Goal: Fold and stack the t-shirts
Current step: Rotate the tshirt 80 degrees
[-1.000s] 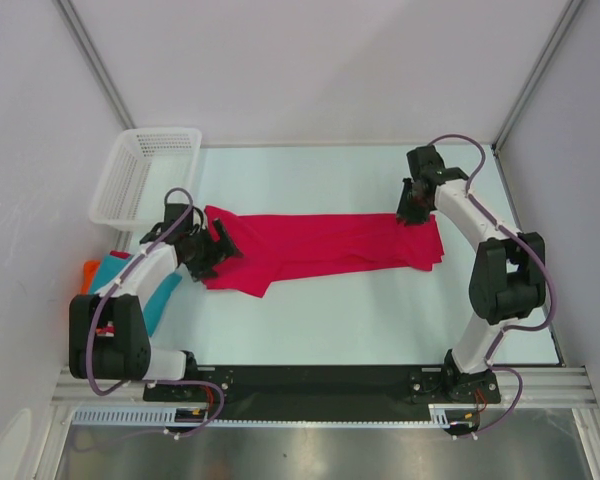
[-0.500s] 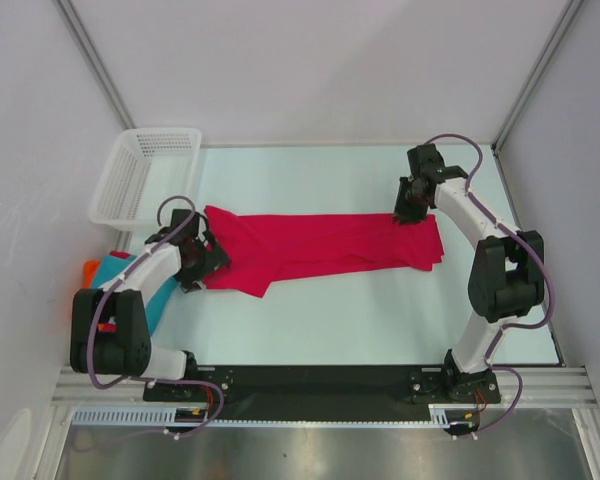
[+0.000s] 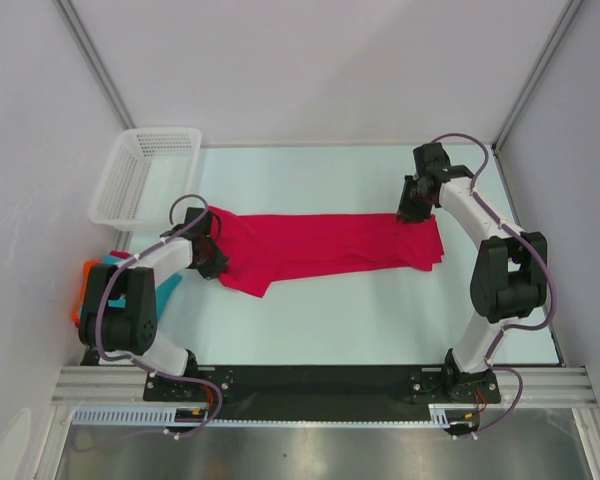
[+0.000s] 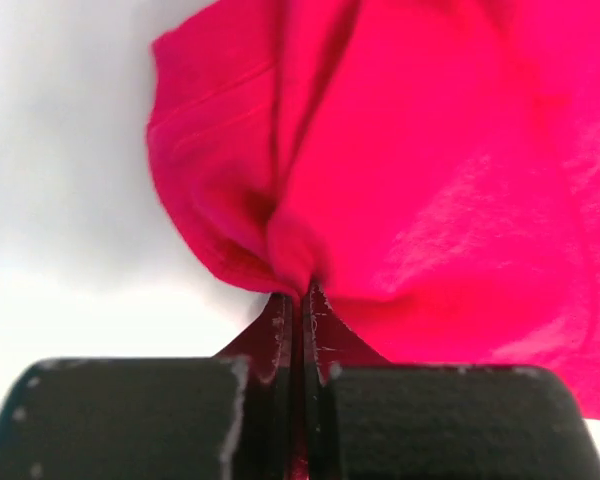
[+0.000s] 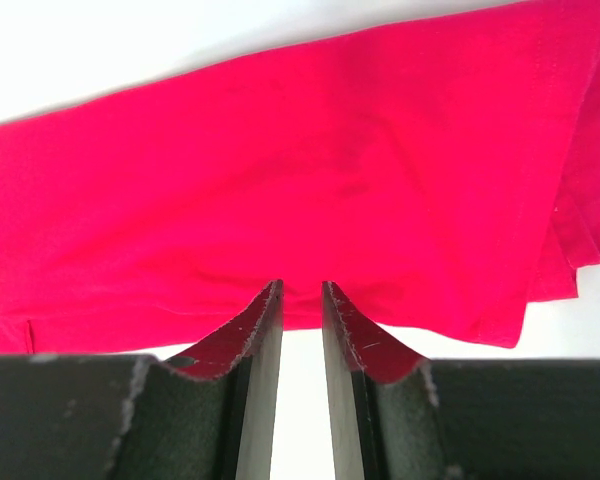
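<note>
The crimson-pink t-shirt lies as a long folded band across the table's middle. My left gripper is at its left end, jaws shut on a pinched fold of the cloth, fingertips pressed together. My right gripper is at the shirt's far right corner. Its narrow jaws are part open above the cloth, with nothing between them. A teal t-shirt and an orange t-shirt lie at the left edge, mostly hidden by the left arm.
A white mesh basket stands at the back left corner. White walls and metal posts close in the table on three sides. The arm bases sit on the black rail at the front.
My left gripper came down onto the shirt's left end and went from open to shut on the cloth. The right gripper held its place.
</note>
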